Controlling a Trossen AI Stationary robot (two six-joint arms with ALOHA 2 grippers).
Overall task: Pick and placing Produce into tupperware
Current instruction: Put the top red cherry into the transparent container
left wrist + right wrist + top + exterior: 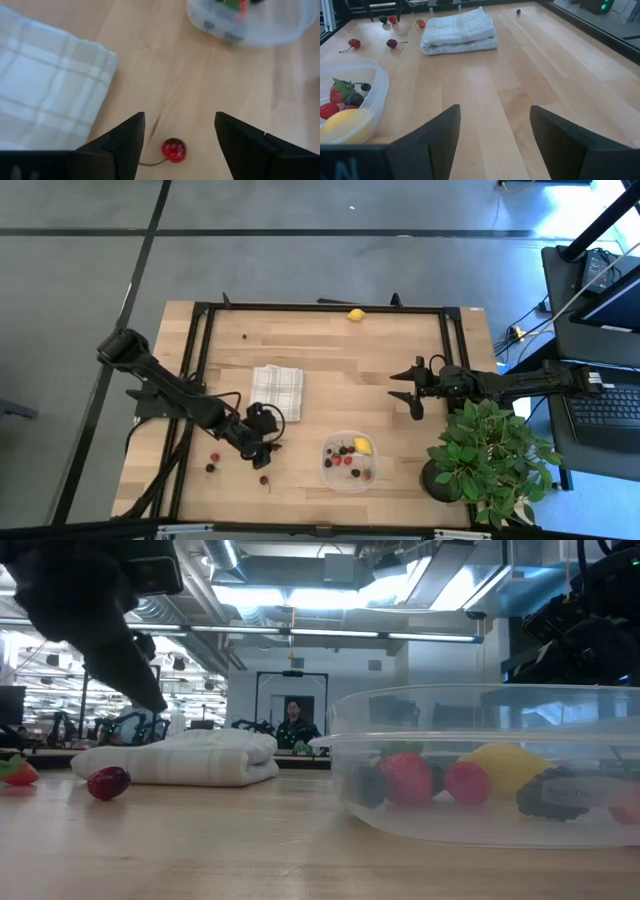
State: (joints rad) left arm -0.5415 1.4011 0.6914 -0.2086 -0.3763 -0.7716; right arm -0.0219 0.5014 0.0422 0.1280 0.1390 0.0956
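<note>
The clear tupperware [349, 462] stands near the table's front edge and holds a yellow lemon [362, 445] and several red and dark berries [335, 97]. A red cherry [173, 149] with a stem lies on the wood. My left gripper [180, 116] hovers open above it, one finger on either side, touching nothing; it also shows in the high view [262, 442]. My right gripper [410, 392] is open and empty over bare wood right of centre. A second lemon [356, 314] lies at the far edge. More berries [212, 462] and another cherry [264, 479] lie at the front left.
A white-and-grey checked folded cloth [277, 392] lies just beyond my left gripper. A leafy potted plant [490, 450] stands at the front right, beside the tupperware. A small dark berry [246, 335] lies at the far left. A black frame [320, 307] rims the table.
</note>
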